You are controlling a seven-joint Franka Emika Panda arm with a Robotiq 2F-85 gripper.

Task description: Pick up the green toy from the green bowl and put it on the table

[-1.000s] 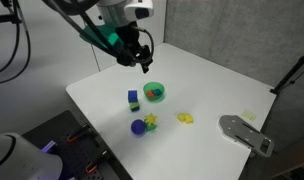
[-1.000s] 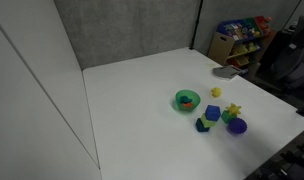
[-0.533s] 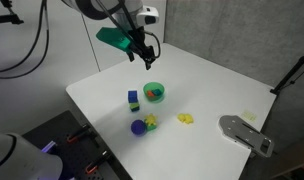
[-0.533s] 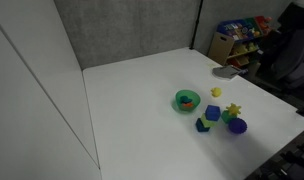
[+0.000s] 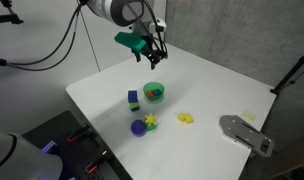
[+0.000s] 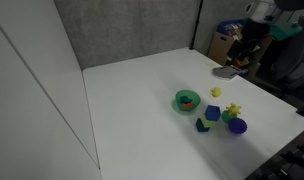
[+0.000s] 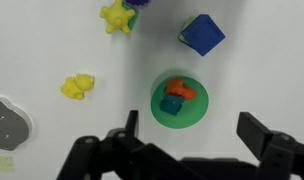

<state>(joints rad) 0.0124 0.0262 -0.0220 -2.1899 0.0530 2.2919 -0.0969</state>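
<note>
The green bowl (image 7: pixel 198 113) sits on the white table (image 7: pixel 52 50) and holds a small teal-green toy (image 7: pixel 172 105) with an orange piece (image 7: pixel 180 89) beside it. My gripper (image 7: pixel 192 130) hangs well above the bowl, open and empty; the bowl lies just ahead of the gap between the jaws. In an exterior view the gripper (image 5: pixel 152 55) is high over the bowl (image 5: pixel 153 93). The bowl also shows in an exterior view (image 6: pixel 187 100).
A blue-and-green block (image 5: pixel 133 98), a purple ball (image 5: pixel 139 127), a yellow star (image 5: pixel 151 120) and a yellow toy (image 5: pixel 185 119) lie near the bowl. A grey flat object (image 5: pixel 242 133) lies by the table's edge. A dark backdrop stands behind.
The arm has swung to the right in the exterior view, and the gripper now hangs above the bowl. The toys and the bowl have not moved.
</note>
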